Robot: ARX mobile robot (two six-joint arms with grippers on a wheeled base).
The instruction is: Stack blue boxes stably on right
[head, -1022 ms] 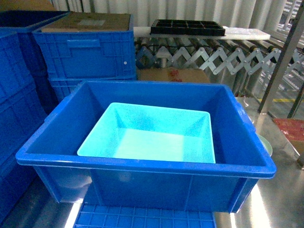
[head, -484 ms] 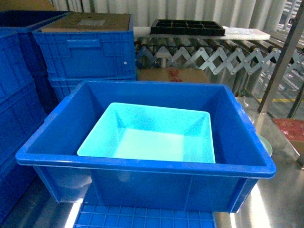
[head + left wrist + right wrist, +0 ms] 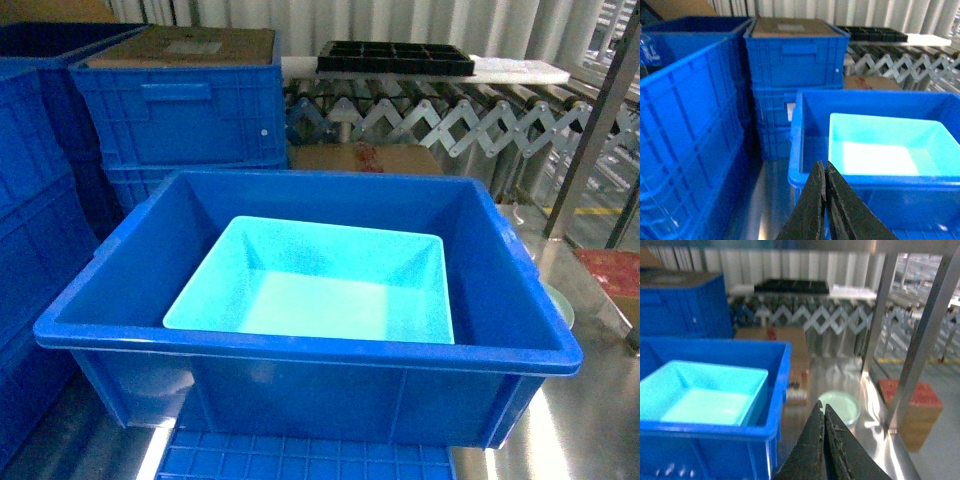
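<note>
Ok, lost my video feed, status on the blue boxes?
Left gripper and right gripper shut, empty, clear of crate. Turquoise tub nested inside royal-blue crate. Nothing blocking.

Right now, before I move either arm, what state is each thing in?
Turquoise tub: upright, empty, sitting inside the big crate.
Blue crate: upright, open-topped, holding only the tub.
Left gripper: shut, empty, hanging outside the crate's near left corner.
Right gripper: shut, empty, off the crate's right side.
Stacked crates: stacked behind on the left, top one covered with cardboard.
Green plate: lying flat on the table, empty.
</note>
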